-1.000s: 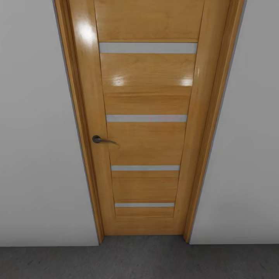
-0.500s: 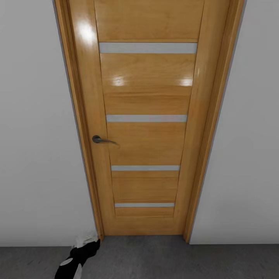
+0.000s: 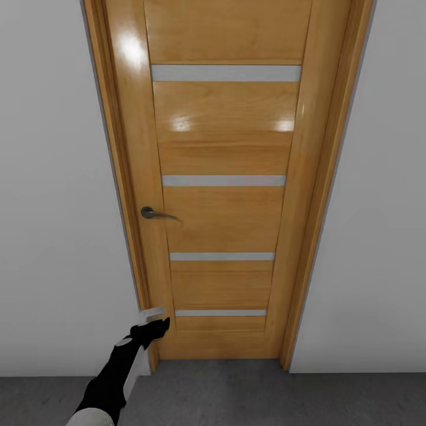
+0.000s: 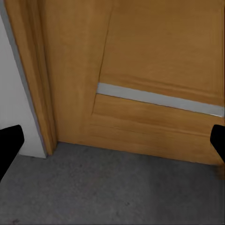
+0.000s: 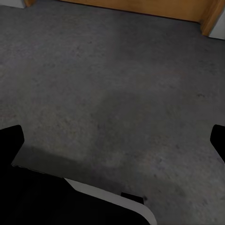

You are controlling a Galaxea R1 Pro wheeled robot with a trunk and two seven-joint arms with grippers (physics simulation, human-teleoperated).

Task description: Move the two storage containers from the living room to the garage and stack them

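Note:
The two storage containers are out of view. I face the garage's closed orange-brown wooden door [image 3: 225, 213] from the dark grey concrete floor [image 3: 248, 393]. My left arm reaches up from the lower left. Its gripper [image 3: 155, 319] hangs close to the door's lower left corner, well below the dark lever handle [image 3: 151, 213]. In the left wrist view the left gripper [image 4: 112, 145] is open, its black fingertips [image 4: 9, 145] wide apart with nothing between them. My right gripper [image 5: 112, 140] is also open and empty, pointing down at the bare floor [image 5: 117, 84].
Pale grey walls [image 3: 59, 207] flank the door frame on both sides. The door has several horizontal frosted strips [image 3: 223, 180]. The door's bottom edge [image 5: 140, 5] crosses the far side of the right wrist view. Part of my black and white body [image 5: 70, 201] lies under the right gripper.
My left arm has risen into the head view from the lower left, its gripper climbing from the floor line to the door's lower corner. The camera and door have not shifted.

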